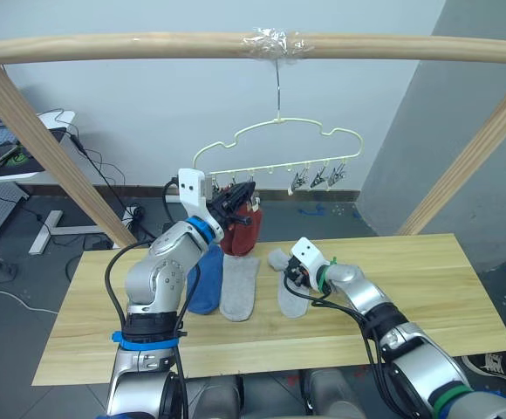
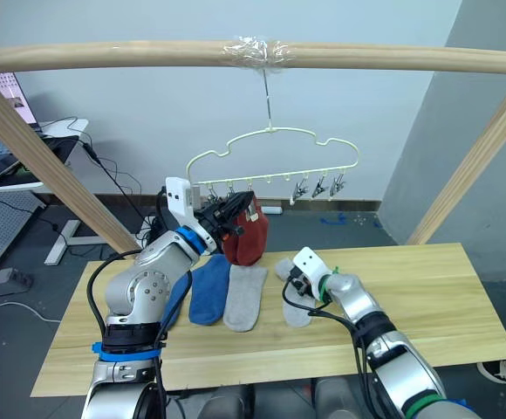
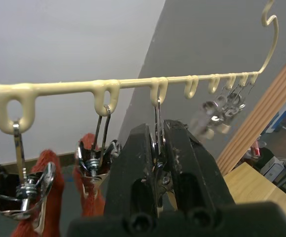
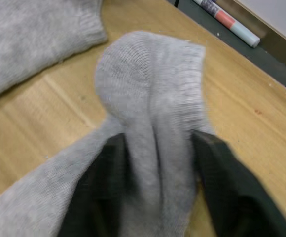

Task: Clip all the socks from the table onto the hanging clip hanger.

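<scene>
The pale yellow-green clip hanger (image 1: pixel 279 144) hangs by its hook from the round wooden rail (image 1: pixel 148 45), above the far edge of the counter (image 1: pixel 445 288). Along its lower bar there is a row of small metal clips (image 1: pixel 319 179); three free ones hang close together toward the right end.

The left gripper (image 1: pixel 238 200) is raised up to the left part of this bar. In the left wrist view its black fingers (image 3: pixel 133 173) are clenched around one metal clip (image 3: pixel 158 143), which hangs from the third loop of the bar. Just beside it, two clips hold rust red fabric. From the head views a rust red sock (image 1: pixel 240 231) hangs down from the hanger directly under the left gripper.

On the counter lie a blue sock (image 1: pixel 206 279) and, touching its side, a light grey sock (image 1: pixel 239 286), both lying lengthwise toward the robot. A second light grey sock (image 1: pixel 290 292) lies a little to the right of them. The right gripper (image 1: pixel 297 278) is low over this sock, and in the right wrist view its fingers (image 4: pixel 103 187) are closing on the grey fabric, which is bunched up in a fold between them, near the ribbed cuff. The rest of the sock rests on the wood.
</scene>
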Controlling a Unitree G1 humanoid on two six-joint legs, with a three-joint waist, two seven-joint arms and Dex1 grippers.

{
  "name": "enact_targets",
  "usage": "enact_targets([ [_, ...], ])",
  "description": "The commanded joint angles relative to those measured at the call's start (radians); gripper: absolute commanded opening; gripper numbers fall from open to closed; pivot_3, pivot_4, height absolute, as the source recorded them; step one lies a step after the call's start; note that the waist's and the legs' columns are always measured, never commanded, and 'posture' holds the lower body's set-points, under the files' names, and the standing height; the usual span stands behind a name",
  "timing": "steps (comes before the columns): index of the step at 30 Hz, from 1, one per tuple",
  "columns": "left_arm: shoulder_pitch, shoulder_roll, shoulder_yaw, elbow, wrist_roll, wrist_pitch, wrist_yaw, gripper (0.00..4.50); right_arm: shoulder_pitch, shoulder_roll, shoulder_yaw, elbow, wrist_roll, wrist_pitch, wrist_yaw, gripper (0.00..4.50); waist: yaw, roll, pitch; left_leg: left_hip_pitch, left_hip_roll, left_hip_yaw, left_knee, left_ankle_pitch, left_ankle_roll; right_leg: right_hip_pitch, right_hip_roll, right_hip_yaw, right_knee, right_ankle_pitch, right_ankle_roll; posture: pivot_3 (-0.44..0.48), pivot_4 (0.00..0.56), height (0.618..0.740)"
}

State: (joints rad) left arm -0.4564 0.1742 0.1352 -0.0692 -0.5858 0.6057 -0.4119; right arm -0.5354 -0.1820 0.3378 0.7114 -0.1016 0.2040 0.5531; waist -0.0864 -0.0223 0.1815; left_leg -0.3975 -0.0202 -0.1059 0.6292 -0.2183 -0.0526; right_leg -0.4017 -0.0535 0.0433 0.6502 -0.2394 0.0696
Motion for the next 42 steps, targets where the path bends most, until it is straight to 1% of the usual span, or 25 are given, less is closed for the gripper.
enact_targets([
  [1,-0.01,0.011,0.003,-0.027,-0.011,0.004,-0.006,0.07,0.101,-0.073,0.006,-0.103,-0.027,0.039,0.038,0.43,0.002,0.0,0.0,0.0,0.0,0.0,0.0,0.0,0.0,0.0,0.0,0.0,0.0,0.0,0.0,-0.079,0.145,0.74],
  [2,-0.012,0.01,0.005,-0.023,-0.016,0.011,-0.007,0.07,0.124,-0.089,-0.002,-0.149,-0.022,0.046,0.043,0.11,0.004,0.0,0.0,0.0,0.0,0.0,0.0,0.0,0.0,0.001,0.0,0.0,0.0,0.0,0.0,-0.083,0.145,0.74],
  [3,-0.015,0.009,0.01,-0.02,-0.026,0.021,-0.008,0.07,0.15,-0.106,-0.014,-0.208,-0.011,0.053,0.049,0.05,0.004,0.0,0.0,0.0,0.0,0.0,0.0,0.0,0.0,0.001,0.0,0.0,-0.001,0.0,0.0,-0.085,0.146,0.74],
  [4,-0.016,0.007,0.015,-0.019,-0.038,0.032,-0.007,0.07,0.171,-0.118,-0.025,-0.262,0.0,0.057,0.055,0.05,0.003,0.0,0.0,0.001,0.0,0.0,0.0,0.0,0.0,0.002,0.0,0.0,-0.001,0.0,0.001,-0.09,0.146,0.74],
  [7,-0.024,-0.007,0.059,-0.005,-0.126,0.132,0.014,0.07,0.252,-0.161,-0.079,-0.537,0.071,0.166,0.094,0.05,0.002,0.0,0.0,0.0,0.0,0.0,0.001,0.0,0.0,0.002,0.0,0.0,-0.001,-0.001,0.002,-0.101,0.143,0.74],
  [10,-0.046,-0.027,0.124,0.034,-0.221,0.244,0.081,0.07,0.318,-0.2,-0.118,-0.793,0.132,0.298,0.126,0.05,-0.004,0.0,0.0,0.0,0.0,0.0,0.001,0.0,0.0,0.001,0.0,0.0,0.0,-0.003,0.005,-0.112,0.144,0.74],
  [15,-0.081,-0.061,0.223,0.072,-0.372,0.361,0.172,0.07,0.373,-0.225,-0.143,-1.079,0.206,0.456,0.129,0.05,-0.003,0.0,0.0,0.001,0.0,-0.001,0.001,0.0,0.0,0.001,0.0,-0.001,0.0,-0.003,0.005,-0.123,0.144,0.74],
  [20,-0.088,-0.048,0.234,0.088,-0.396,0.38,0.196,0.07,0.363,-0.199,-0.177,-1.26,0.259,0.585,0.064,0.05,-0.003,0.0,0.0,0.0,0.0,0.0,0.001,0.0,0.0,0.001,0.0,0.0,-0.001,-0.003,0.006,-0.133,0.147,0.74],
  [24,-0.103,-0.062,0.252,0.102,-0.434,0.378,0.212,0.07,0.312,-0.159,-0.178,-1.318,0.288,0.663,0.014,0.05,-0.004,0.0,0.0,0.0,0.0,0.0,0.001,0.0,0.0,0.001,0.0,0.0,-0.001,-0.003,0.005,-0.143,0.15,0.74],
  [31,-0.107,-0.061,0.23,0.116,-0.436,0.366,0.211,0.07,0.244,-0.111,-0.157,-1.296,0.308,0.697,-0.042,0.05,-0.003,0.0,0.0,-0.001,0.0,0.0,0.0,0.0,0.0,0.001,0.0,-0.001,-0.002,-0.003,0.005,-0.149,0.152,0.74],
  [37,-0.108,-0.059,0.228,0.109,-0.442,0.359,0.215,0.07,0.233,-0.087,-0.163,-1.265,0.338,0.699,-0.054,0.05,-0.004,0.0,0.0,-0.001,0.0,0.0,0.0,0.0,0.0,-0.001,0.0,0.0,-0.002,-0.001,0.002,-0.141,0.152,0.74],
  [42,-0.109,-0.055,0.237,0.109,-0.446,0.351,0.217,0.07,0.241,-0.098,-0.159,-1.252,0.359,0.7,-0.051,0.05,-0.004,0.0,0.0,-0.001,0.0,0.0,0.0,0.0,0.0,-0.001,0.0,0.0,-0.002,-0.001,0.003,-0.134,0.152,0.74],
])
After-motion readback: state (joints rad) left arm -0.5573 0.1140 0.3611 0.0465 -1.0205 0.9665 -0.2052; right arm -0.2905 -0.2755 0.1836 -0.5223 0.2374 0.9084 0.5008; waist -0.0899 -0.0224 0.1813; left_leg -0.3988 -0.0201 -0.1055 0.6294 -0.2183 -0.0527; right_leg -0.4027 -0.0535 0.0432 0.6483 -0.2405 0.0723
